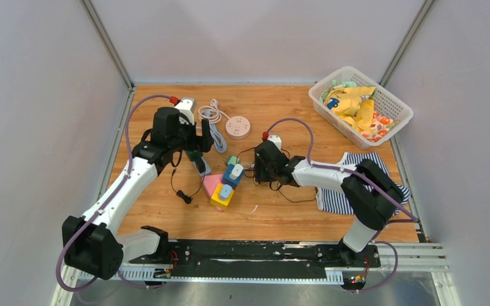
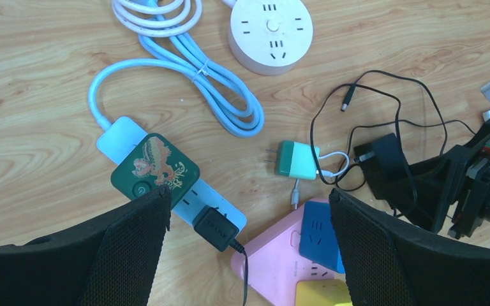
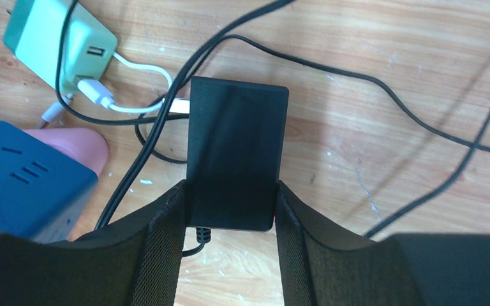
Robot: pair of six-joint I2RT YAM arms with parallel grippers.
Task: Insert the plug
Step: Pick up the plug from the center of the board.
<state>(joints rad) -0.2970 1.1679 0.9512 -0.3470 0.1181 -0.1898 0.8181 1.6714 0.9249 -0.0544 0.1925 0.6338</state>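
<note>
Arms: two. The left gripper (image 2: 249,194) hangs over the table (image 1: 281,217) with its fingers spread wide and nothing between them. The right gripper (image 3: 230,188) has its two fingers pressed against opposite sides of the black plug adapter (image 3: 236,153), pinching it.

Task item: that adapter is low over the wood, just right of the green-and-white USB charger (image 2: 296,159) and near the pink socket block (image 2: 271,264). Whether it rests on the wood cannot be told. Its thin black lead (image 3: 383,89) trails loosely across the boards.

Socket units, three:
- one round white hub (image 2: 271,32), at the far side
- one white power strip (image 2: 166,175) with a green patterned cover, below the left gripper
- one pink socket block, carrying one blue socket face (image 2: 319,233) and one yellow part (image 2: 322,293)

Chargers, three: the held adapter, the USB charger lying loose with one white cable plugged in, and a second black adapter (image 2: 217,228) seated in the white power strip.

Other items: one bundled pale blue cord (image 2: 217,83), one white basket (image 1: 395,105) of cloth pieces at the far right corner, and one striped cloth (image 1: 332,197) under the right arm
</note>
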